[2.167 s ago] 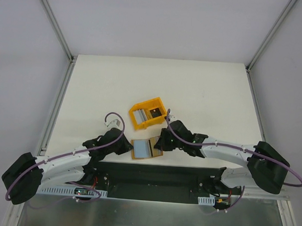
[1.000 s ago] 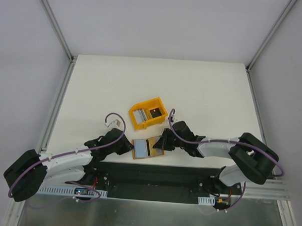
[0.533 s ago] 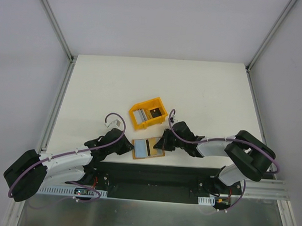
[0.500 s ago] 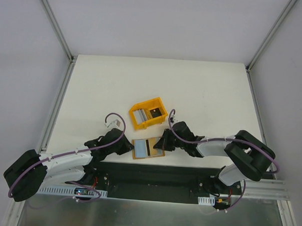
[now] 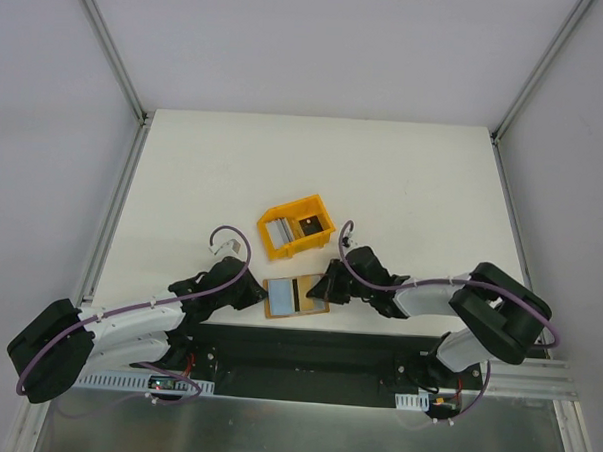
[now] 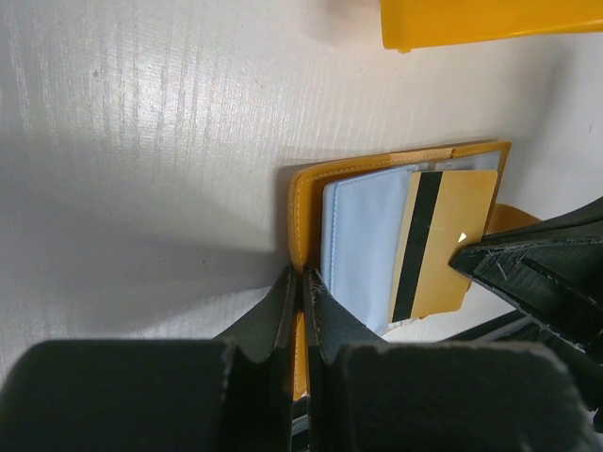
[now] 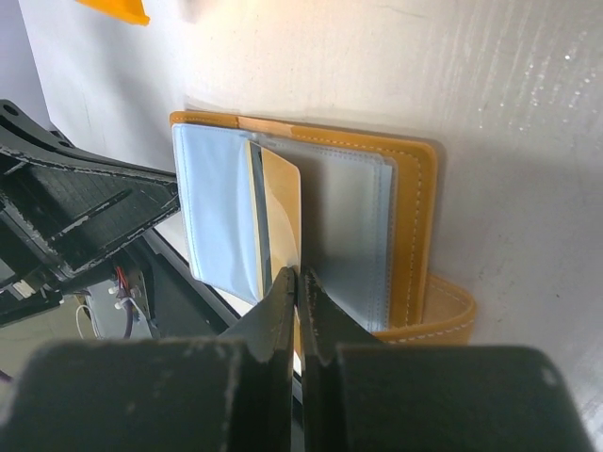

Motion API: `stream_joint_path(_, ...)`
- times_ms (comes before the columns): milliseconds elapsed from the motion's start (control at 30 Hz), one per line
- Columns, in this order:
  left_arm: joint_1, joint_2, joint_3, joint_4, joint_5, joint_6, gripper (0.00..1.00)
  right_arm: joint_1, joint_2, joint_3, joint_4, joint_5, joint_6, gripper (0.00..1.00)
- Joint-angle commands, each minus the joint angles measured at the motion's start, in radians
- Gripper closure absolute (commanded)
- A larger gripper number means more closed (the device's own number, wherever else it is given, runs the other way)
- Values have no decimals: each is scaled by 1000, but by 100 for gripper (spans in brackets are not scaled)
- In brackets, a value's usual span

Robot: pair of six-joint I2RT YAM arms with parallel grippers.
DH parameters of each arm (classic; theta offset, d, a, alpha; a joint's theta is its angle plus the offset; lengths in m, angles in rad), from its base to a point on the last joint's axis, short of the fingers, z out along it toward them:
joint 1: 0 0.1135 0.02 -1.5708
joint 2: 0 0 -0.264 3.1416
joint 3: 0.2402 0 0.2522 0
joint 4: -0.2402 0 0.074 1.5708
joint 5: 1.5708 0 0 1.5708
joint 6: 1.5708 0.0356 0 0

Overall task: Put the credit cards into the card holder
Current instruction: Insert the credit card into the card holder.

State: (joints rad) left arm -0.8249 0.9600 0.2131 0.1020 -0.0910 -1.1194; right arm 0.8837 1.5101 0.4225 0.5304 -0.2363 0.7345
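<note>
The card holder (image 5: pixel 308 306) lies open at the table's near edge, orange outside (image 6: pixel 300 202) (image 7: pixel 415 221) and pale grey inside. My left gripper (image 5: pixel 259 297) (image 6: pixel 303 275) is shut on its left cover edge. A tan credit card (image 5: pixel 298 294) (image 6: pixel 454 235) (image 7: pixel 282 202) with a black stripe lies partly in a grey pocket. My right gripper (image 5: pixel 326 288) (image 7: pixel 296 275) is shut on that card's right edge. A grey card (image 5: pixel 277 229) and a dark card (image 5: pixel 309 225) sit in the yellow bin (image 5: pixel 322 209).
The yellow bin (image 6: pixel 490 21) stands just beyond the card holder, close to both wrists. The holder's snap tab (image 7: pixel 443 320) sticks out on the right. A black frame (image 5: pixel 306 348) runs right below the table's near edge.
The tan card has gone from tilted at the holder's right side to sitting partly in the grey pocket. The right arm's elbow has swung in. The left arm has barely moved.
</note>
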Motion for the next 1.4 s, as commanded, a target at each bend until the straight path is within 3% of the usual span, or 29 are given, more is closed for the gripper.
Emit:
stream_joint_path(0,-3,2,-23,-4,-23,-13,100,8,-39,-42,-87,98,20,100)
stream_joint_path(167,-3,-1,-23,-2,-24,-14,100,17,-73,-60,-116,129,37,100)
stream_joint_path(700,-3,2,-24,4,-19,-19,100,38,33,1,-102,46,28,100)
stream_joint_path(1033,-5,-7,-29,4,-29,-20,100,34,-44,1,-207,86,20,99)
stream_joint_path(1367,-3,3,-21,2,-29,-16,100,34,58,53,-188,8,11,100)
